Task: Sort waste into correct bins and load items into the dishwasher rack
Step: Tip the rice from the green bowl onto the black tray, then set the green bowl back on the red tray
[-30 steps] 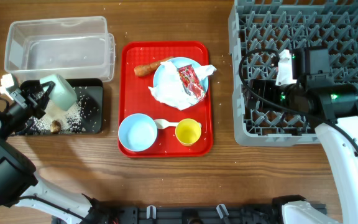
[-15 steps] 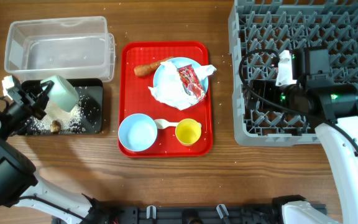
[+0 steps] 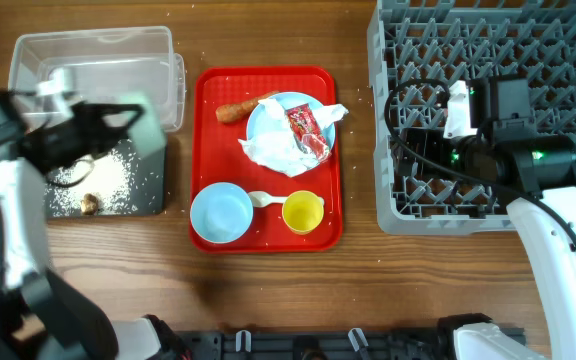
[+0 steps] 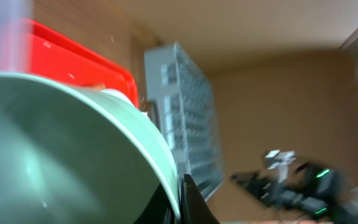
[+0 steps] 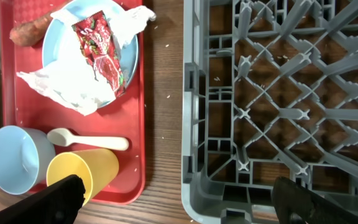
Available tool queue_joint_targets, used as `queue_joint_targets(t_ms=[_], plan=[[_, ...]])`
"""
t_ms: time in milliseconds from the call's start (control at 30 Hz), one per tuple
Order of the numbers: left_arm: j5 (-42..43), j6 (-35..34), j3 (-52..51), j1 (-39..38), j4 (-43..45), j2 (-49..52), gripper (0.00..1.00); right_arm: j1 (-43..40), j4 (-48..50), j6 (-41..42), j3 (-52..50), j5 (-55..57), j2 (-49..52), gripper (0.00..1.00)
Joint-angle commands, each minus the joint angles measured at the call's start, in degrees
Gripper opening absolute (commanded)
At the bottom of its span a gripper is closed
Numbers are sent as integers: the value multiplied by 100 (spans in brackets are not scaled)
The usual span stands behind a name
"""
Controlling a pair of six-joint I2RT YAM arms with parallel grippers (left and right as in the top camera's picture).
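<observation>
My left gripper [image 3: 96, 130] is shut on the rim of the pale green bowl [image 3: 136, 122] and holds it, motion-blurred, above the black tray [image 3: 151, 190], which carries loose rice [image 3: 108, 182] and a brown lump [image 3: 89, 203]. In the left wrist view the bowl [image 4: 55, 149] fills the lower left of the frame, its rim between my fingers [image 4: 180, 200]. The red tray [image 3: 206, 100] holds the blue plate [image 3: 268, 115] with napkin [image 3: 268, 150] and red wrapper [image 3: 306, 130], a carrot [image 3: 238, 109], blue bowl [image 3: 220, 213], spoon [image 3: 265, 199] and yellow cup [image 3: 303, 211]. My right gripper [image 5: 182, 205] is open over the rack's [image 3: 568, 40] left edge.
The clear tub [image 3: 28, 60] stands behind the black tray at the far left. A strip of bare wood [image 3: 358, 150] lies between the red tray and the rack. Rice grains are scattered on the wood around the trays.
My left arm has swung up and to the right, carrying the green bowl from the black tray's middle to its right end. The right arm has not moved.
</observation>
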Motion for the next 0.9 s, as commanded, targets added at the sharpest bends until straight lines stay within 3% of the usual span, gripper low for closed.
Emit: queue_joint_targets(t_ms=[0, 100, 167, 267, 433, 633, 667, 733, 833, 867], plan=[[-2234, 87, 4, -1141, 9, -481, 4, 31, -13, 37, 111, 17, 33, 100], [-3755, 90, 4, -2256, 20, -452, 4, 31, 0, 44, 111, 15, 33, 100], [-5222, 90, 4, -3309, 114, -273, 4, 31, 2, 39, 111, 15, 33, 99], [-6216, 87, 2, -4094, 205, -20, 4, 31, 2, 37, 111, 17, 33, 100], [-6826, 83, 2, -4828, 236, 636, 4, 31, 4, 28, 111, 17, 33, 100], [-6996, -129, 2, -4922, 302, 1231, 4, 31, 7, 26, 111, 20, 33, 100], [-6996, -129, 2, -4922, 306, 1274, 9, 31, 9, 31, 111, 17, 33, 100], [-6996, -127, 2, -4922, 308, 1300, 39, 31, 20, 28, 111, 17, 33, 100], [-6999, -127, 4, -4922, 415, 1300, 64, 31, 24, 28, 111, 17, 33, 100], [-7016, -127, 7, -4922, 457, 1298, 67, 31, 24, 31, 111, 17, 33, 100]])
